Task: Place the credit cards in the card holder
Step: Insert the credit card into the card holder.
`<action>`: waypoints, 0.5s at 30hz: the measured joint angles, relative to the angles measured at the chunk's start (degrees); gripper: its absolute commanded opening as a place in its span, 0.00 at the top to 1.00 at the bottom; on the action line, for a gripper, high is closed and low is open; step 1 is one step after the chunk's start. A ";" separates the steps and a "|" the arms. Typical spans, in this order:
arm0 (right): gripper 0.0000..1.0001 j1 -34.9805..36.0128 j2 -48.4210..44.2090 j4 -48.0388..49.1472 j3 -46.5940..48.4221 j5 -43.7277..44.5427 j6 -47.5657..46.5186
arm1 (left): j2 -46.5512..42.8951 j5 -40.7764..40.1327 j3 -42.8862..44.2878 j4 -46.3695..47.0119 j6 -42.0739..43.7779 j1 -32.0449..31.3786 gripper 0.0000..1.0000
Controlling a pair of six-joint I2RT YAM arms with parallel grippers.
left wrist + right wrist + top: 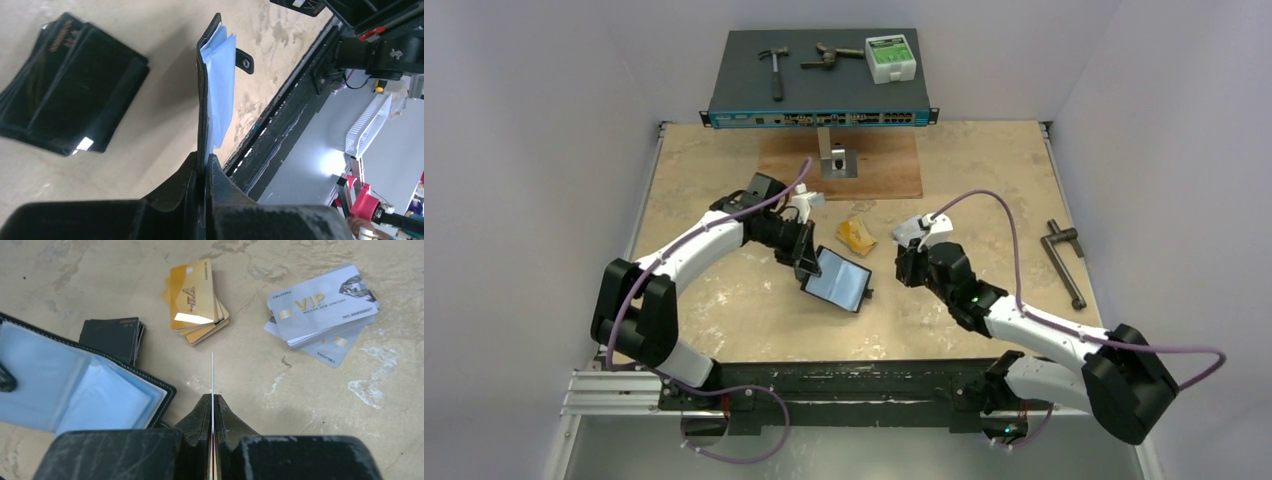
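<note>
The beige tabletop (pixel 724 190) is carrying everything, with a dark network switch (pixel 819 75) sitting at its far edge.

Toward the middle, the left claw (pixel 807 262) is pinching one edge of the card holder (pixel 839 280), its fingers pressed together on the black cover. It is holding the wallet open and tilted up off the surface. In the left wrist view the card holder (pixel 212 90) is rising straight out from the left claw (pixel 205 165), its pale blue clear pockets fanning to the right and the snap tab (pixel 245 61) sticking out near the top.

The right claw (pixel 906 268) is hovering just to the right of the holder, apart from it. Its wrist view is showing the open card holder (pixel 75 380) at lower left of the right claw (pixel 212 400).

Beyond that claw, the silver cards (pixel 320 305) are lying in a loose pile to the right, and the gold cards (pixel 192 300) are lying in a pile straight ahead. A black stack (pixel 112 332) is resting just beside the holder's far edge.

The right claw is clamping a single card (pixel 212 375), seen edge-on as a thin upright line pointing toward the gold pile. Its colour cannot be told.
</note>
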 measured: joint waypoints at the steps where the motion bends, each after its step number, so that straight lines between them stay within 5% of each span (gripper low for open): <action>1: 1.00 1.16 1.44 1.55 -0.48 1.38 -0.44 | 0.00 -0.24 -0.11 -0.70 0.61 1.05 1.00; 15: 1.00 17.68 20.37 22.32 -2.82 23.08 -3.56 | -2.80 4.42 -0.15 -5.66 6.64 5.51 1.00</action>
